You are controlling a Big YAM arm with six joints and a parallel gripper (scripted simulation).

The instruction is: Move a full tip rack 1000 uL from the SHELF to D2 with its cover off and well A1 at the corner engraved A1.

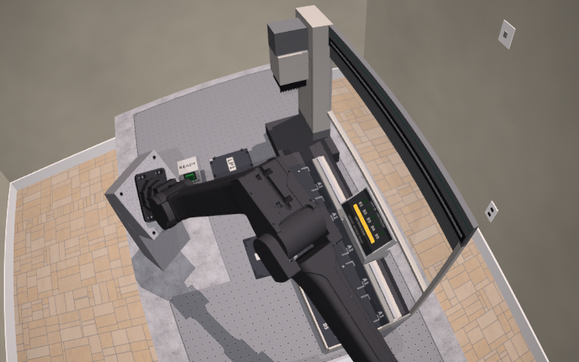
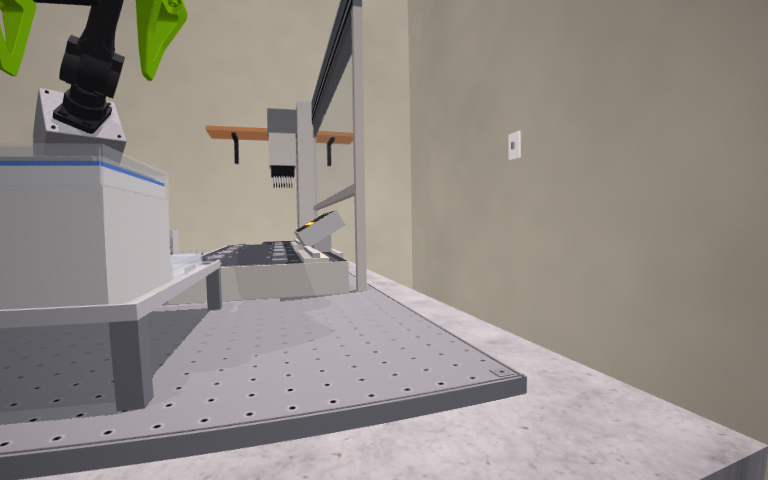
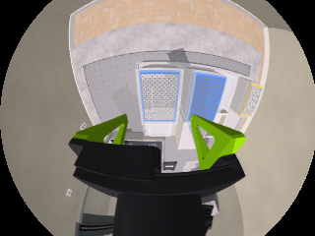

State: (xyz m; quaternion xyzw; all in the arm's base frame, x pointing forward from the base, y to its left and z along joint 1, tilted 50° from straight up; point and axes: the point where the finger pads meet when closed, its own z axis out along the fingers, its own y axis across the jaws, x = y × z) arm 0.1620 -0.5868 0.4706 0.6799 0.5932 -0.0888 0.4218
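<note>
My gripper is open and empty, its green fingers spread wide high above the SHELF. In the wrist view two covered tip racks lie below it. The left rack shows pale rings on a grey field. The right rack shows a blue plate. In the exterior view the fingers hang well above a tall white rack with a blue rim under a clear cover. I cannot read any size labels. The deck shows its engraved A1 corners and holds nothing that I can see; my arm hides much of it.
The READY key stands by the arm's base, beside the LP1 station. The status panel and the gantry head stand over the deck. A yellowish item lies right of the racks. The RG nest is half hidden.
</note>
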